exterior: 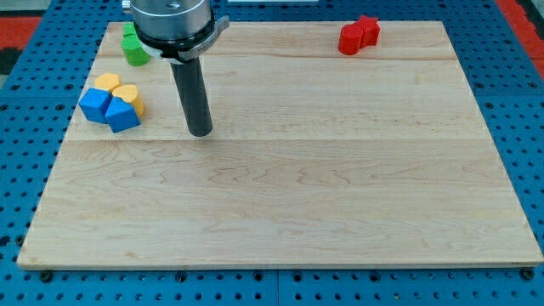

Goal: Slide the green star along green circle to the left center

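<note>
With no gripper and nothing held, my tip [201, 132] is resting on the bench [340, 195], well below-right of the green blocks [133, 48], seemingly star and circle, needing to circle above them and push downward.

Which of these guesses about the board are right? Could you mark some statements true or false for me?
1. My tip touches the blue blocks. False: it stands apart from them, toward the view's right.
2. The red blocks sit near the view's top right. True.
3. The green blocks lie at the view's bottom. False: they are at the top left, partly hidden behind the arm.
4. The yellow blocks and blue blocks are bunched together at the view's left. True.
5. The wooden board rests on a blue pegboard surface. True.
</note>
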`<state>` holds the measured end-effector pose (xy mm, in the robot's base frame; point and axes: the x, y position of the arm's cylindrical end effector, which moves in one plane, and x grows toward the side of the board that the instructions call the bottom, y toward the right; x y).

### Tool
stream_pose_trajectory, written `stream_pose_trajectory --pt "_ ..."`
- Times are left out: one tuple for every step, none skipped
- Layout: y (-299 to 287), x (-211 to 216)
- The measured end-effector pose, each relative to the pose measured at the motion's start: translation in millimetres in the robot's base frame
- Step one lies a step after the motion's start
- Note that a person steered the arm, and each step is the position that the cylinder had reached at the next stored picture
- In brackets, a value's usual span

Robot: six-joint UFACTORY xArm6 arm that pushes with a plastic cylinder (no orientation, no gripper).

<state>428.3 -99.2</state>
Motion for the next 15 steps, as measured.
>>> stream_pose_trajectory --pt "7.5 0.0" --pt "15.0 -62.7" --pt "20.8 -164.4" --pt "-29.1 -213.9" --pt "-94.9 -236.6" --pt "-106.5 -237.2" --pt "-129.7 -219.8" --pt "-165.1 -218.5" --pt "-171.5 -212.5" --pt "-156.4 -202.7" --pt "-154.3 -174.3" --pt "-131.8 -156.2" --pt "-103.6 -135.0" --pt "-64.2 -131.9" --pt "-16.8 -125.9"
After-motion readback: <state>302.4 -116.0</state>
